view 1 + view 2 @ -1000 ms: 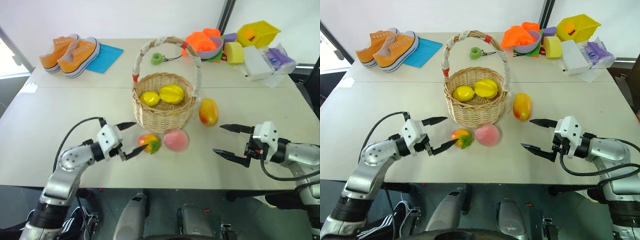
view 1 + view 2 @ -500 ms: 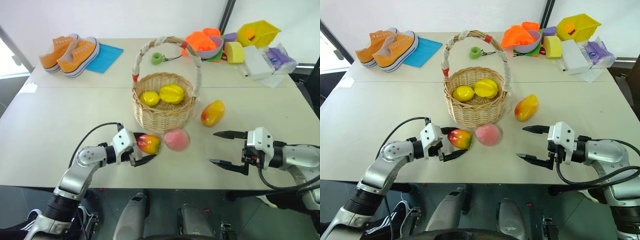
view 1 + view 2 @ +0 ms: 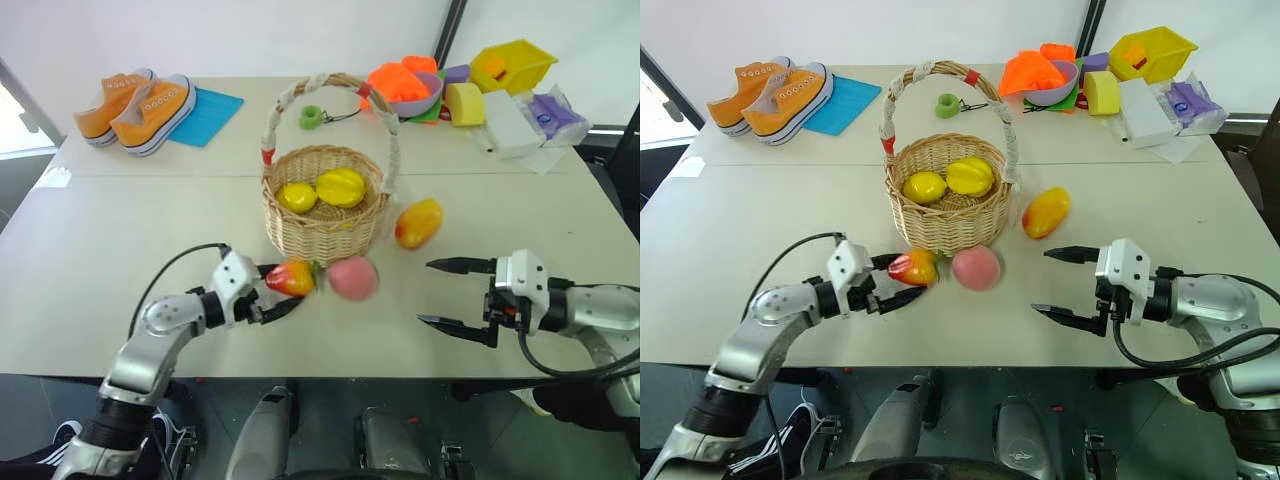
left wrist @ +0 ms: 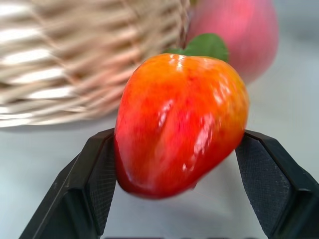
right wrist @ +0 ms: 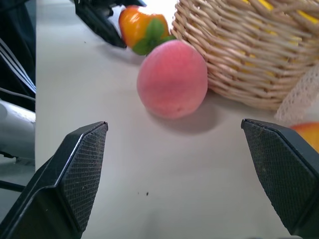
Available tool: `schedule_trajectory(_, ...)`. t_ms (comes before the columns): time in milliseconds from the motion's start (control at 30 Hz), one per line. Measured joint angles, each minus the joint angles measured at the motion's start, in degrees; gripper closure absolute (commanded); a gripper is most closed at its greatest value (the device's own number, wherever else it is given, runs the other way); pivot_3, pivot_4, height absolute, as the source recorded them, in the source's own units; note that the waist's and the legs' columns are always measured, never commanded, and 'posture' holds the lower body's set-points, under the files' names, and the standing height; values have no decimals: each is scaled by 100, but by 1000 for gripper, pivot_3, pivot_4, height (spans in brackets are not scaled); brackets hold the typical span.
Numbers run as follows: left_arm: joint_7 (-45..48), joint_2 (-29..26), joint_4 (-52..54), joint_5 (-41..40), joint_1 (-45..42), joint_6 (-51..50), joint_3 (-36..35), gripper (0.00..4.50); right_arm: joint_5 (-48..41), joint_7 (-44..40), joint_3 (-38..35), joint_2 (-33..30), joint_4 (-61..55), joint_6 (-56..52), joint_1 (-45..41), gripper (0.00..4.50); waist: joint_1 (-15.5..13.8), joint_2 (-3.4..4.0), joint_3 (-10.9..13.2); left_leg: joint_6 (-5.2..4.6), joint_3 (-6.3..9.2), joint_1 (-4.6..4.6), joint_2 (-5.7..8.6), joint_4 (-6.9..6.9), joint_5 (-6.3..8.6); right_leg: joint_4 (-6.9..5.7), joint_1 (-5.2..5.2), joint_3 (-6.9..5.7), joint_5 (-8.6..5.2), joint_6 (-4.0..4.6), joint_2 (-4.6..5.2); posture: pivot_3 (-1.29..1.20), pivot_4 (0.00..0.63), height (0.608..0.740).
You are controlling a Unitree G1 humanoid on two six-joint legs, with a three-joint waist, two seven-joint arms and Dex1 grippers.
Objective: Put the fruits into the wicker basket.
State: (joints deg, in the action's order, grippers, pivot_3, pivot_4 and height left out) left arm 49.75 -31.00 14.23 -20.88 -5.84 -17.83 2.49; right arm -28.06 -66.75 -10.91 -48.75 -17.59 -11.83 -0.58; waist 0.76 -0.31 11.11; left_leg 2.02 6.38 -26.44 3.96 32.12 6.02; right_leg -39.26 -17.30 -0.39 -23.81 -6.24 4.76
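1. The wicker basket [image 3: 325, 205] stands upright on the table [image 3: 120, 240], its arched handle rising over it; I place everything else by it.
2. My left gripper [image 3: 283, 290] is closed on the orange-red fruit with a green leaf [image 3: 291, 277], one black finger pressed on each side, just in front of the basket's near wall.
3. That fruit lies on its side in my grip, leaf end pointing toward the pink peach [image 3: 352, 278], rounded end toward my wrist.
4. The peach sits on the table just in front of the basket, right beside the held fruit.
5. The oval mango [image 3: 418, 222] lies to the basket's right, close to it, long axis slanting up and away from the basket.
6. Two yellow fruits [image 3: 320, 191] rest inside the basket.
7. My right gripper [image 3: 444, 293] hangs wide open and empty, to the basket's front right, well apart from the peach.
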Motion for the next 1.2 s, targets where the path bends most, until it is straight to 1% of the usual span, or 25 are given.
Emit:
schedule_trajectory(133,53,-336,740,-817,216,-558,-702,820,-277,144,-98,12,-13,-312,-248,0,-13,1,0,0,0,4,0,1,0,1,-6,2,0,1,10,0,150,740)
schedule_trajectory(233,-2,-417,1118,-1444,178,-1055,-976,820,-484,287,-128,45,-96,-529,-458,0,-44,0,0,0,3,4,6,2,1,3,-7,3,0,1,22,0,150,740)
schedule_trajectory(267,-10,-447,1176,-1516,132,-1130,-989,820,-485,303,-127,45,-119,-537,-466,0,-56,0,0,0,3,4,6,2,1,4,-7,2,-1,1,22,0,150,740)
schedule_trajectory(333,-55,-513,1228,-1465,48,-1174,-959,820,-481,344,-125,45,-125,-543,-472,0,-66,0,0,-1,-2,4,6,1,1,4,-8,3,-1,1,22,0,150,740)
schedule_trajectory(400,-143,-485,1151,-1153,97,-974,-755,820,-481,367,-123,45,-131,-592,-474,0,-73,0,0,-2,-5,4,6,1,2,4,-8,4,-1,1,22,0,150,740)
schedule_trajectory(500,-143,-428,1036,-861,466,-749,-530,820,-481,388,-122,45,-147,-642,-468,0,-41,-1,1,-3,-10,-1,5,-4,2,4,-5,3,-1,1,22,0,150,740)
schedule_trajectory(633,-245,-289,927,-752,617,-490,-598,820,-482,397,-122,44,-195,-656,-440,0,-37,-1,1,-3,-4,0,4,-2,2,4,-11,3,-1,1,21,0,150,740)
schedule_trajectory(733,-296,-296,705,-595,533,-262,-744,820,-483,394,-122,44,-251,-659,-438,0,-38,-1,1,-3,-5,0,7,1,2,6,-12,3,0,1,23,0,150,740)
schedule_trajectory(833,-305,-383,552,-321,513,-49,-724,820,-482,345,-121,38,-270,-663,-434,0,-32,-1,1,-3,-5,0,7,0,3,6,-12,3,-1,1,24,0,150,740)
schedule_trajectory(1000,-389,-163,508,-202,493,1,-459,820,-466,268,13,23,-361,-658,-454,0,-30,-1,1,-3,-5,-1,6,0,3,6,-13,3,-1,1,24,0,150,740)
schedule_trajectory(1100,-444,-81,500,-54,496,-2,-171,820,-441,262,76,26,-361,-653,-454,0,-31,-1,1,-3,-5,-1,7,0,3,6,-13,3,-1,1,24,0,150,740)
schedule_trajectory(1200,-647,-28,298,361,385,127,56,820,-428,264,94,28,-362,-651,-444,0,-39,-1,1,-3,-4,0,6,0,3,6,-12,2,0,1,22,0,150,740)
